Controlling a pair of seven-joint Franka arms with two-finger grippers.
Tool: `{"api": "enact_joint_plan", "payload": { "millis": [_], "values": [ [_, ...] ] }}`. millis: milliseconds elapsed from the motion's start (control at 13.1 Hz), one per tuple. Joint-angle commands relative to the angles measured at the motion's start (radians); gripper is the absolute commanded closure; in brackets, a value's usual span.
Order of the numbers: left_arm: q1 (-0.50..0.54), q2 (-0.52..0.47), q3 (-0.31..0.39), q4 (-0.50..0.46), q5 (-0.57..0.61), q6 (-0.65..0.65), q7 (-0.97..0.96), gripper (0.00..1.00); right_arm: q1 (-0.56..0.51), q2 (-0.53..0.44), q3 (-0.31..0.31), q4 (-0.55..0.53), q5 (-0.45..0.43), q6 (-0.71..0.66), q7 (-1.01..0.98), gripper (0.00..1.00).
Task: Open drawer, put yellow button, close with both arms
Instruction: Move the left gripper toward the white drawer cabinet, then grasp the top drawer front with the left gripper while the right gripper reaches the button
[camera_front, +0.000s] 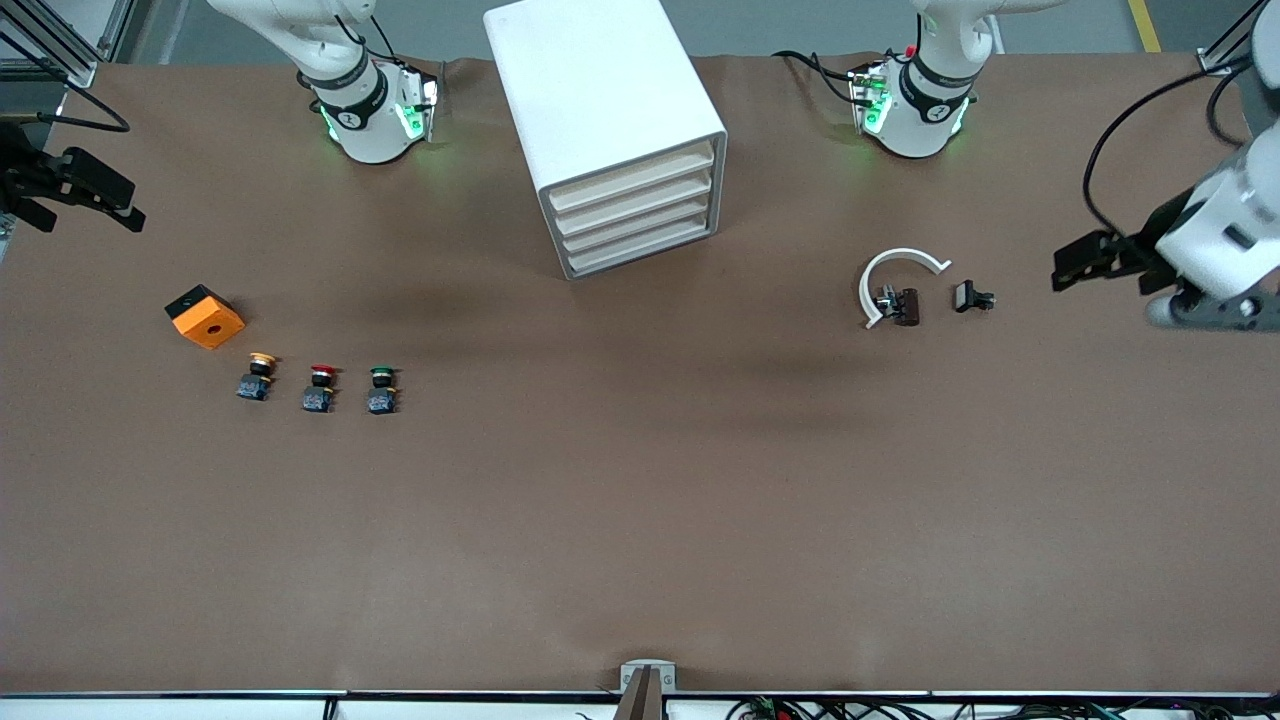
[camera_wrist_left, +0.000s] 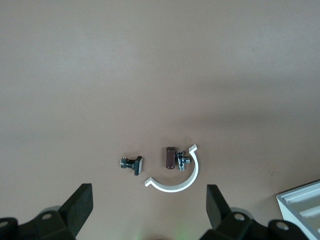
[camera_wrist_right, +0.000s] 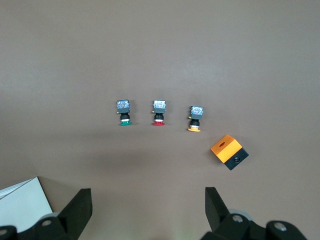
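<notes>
nothing is started yet: the cabinet (camera_front: 610, 130) stands at the desk's edge where the arm bases are, about midway along it, with all four trays pushed in, and the drawer (camera_front: 632, 182) is the top one. the step in hand is pulling it open, so a finger should hook only that top front, not the tray below, and draw straight out along the cabinet's skewed line. the left gripper (camera_front: 1085, 262) hangs over the desk edge at the left arm's end, fingers spread and empty. the right gripper (camera_front: 95, 195) hangs over the edge at the right arm's end, also spread and empty. the yellow button (camera_front: 258, 376) lies on its side near that end, in a row beside the red button (camera_front: 320, 388) and green button (camera_front: 381, 390), just by an orange box (camera_front: 205, 316).
</notes>
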Motion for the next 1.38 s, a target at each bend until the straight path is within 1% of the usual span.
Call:
{"api": "enact_joint_plan", "payload": {
  "millis": [0, 153, 230, 306, 383, 613, 766, 842, 919, 1072, 1149, 1225, 1302],
  "values": [
    [-0.069, 0.048, -0.024, -0.023, -0.004, 0.032, -0.063, 0.0, 0.001, -0.008, -0.004, 0.029, 0.01, -0.011, 0.005, 0.0],
    [-0.157, 0.109, -0.029, -0.025, -0.002, 0.077, -0.272, 0.0, -0.004, 0.016, -0.005, 0.037, 0.011, -0.013, 0.006, 0.0],
    [-0.184, 0.14, -0.03, -0.021, -0.019, 0.08, -0.364, 0.0, -0.004, 0.05, -0.005, 0.04, 0.013, -0.013, 0.006, 0.0],
    [-0.212, 0.17, -0.033, -0.022, -0.048, 0.101, -0.472, 0.0, 0.002, 0.079, -0.004, 0.04, 0.011, -0.005, 0.002, 0.0],
    [-0.243, 0.204, -0.033, -0.022, -0.089, 0.126, -0.583, 0.0, 0.002, 0.087, -0.004, 0.048, 0.007, -0.004, -0.007, 0.0],
    [-0.342, 0.267, -0.033, -0.017, -0.107, 0.17, -0.824, 0.0, 0.002, 0.177, -0.002, 0.088, 0.004, 0.002, -0.008, 0.0],
    [-0.404, 0.302, -0.035, -0.01, -0.125, 0.19, -1.06, 0.0, -0.001, 0.19, -0.004, 0.095, 0.001, 0.013, -0.011, 0.0],
    [-0.419, 0.327, -0.033, 0.004, -0.209, 0.19, -1.248, 0.0, -0.001, 0.194, -0.004, 0.096, -0.002, 0.021, -0.011, 0.0],
    [-0.421, 0.341, -0.035, 0.006, -0.252, 0.189, -1.391, 0.0, -0.005, 0.217, -0.004, 0.097, -0.002, 0.039, -0.009, 0.0],
    [-0.441, 0.364, -0.035, 0.004, -0.265, 0.178, -1.641, 0.0, -0.011, 0.257, -0.008, 0.1, -0.004, 0.059, -0.009, 0.0],
    [-0.441, 0.378, -0.036, 0.003, -0.286, 0.16, -1.811, 0.0, -0.014, 0.26, -0.01, 0.099, -0.021, 0.061, -0.011, 0.0],
    [-0.442, 0.399, -0.036, 0.002, -0.324, 0.154, -1.954, 0.0, -0.016, 0.274, -0.01, 0.099, -0.042, 0.062, -0.012, 0.0],
    [-0.442, 0.419, -0.041, 0.001, -0.37, 0.141, -2.039, 0.0, -0.019, 0.282, -0.011, 0.1, -0.065, 0.065, -0.012, 0.0]
  ]
}}
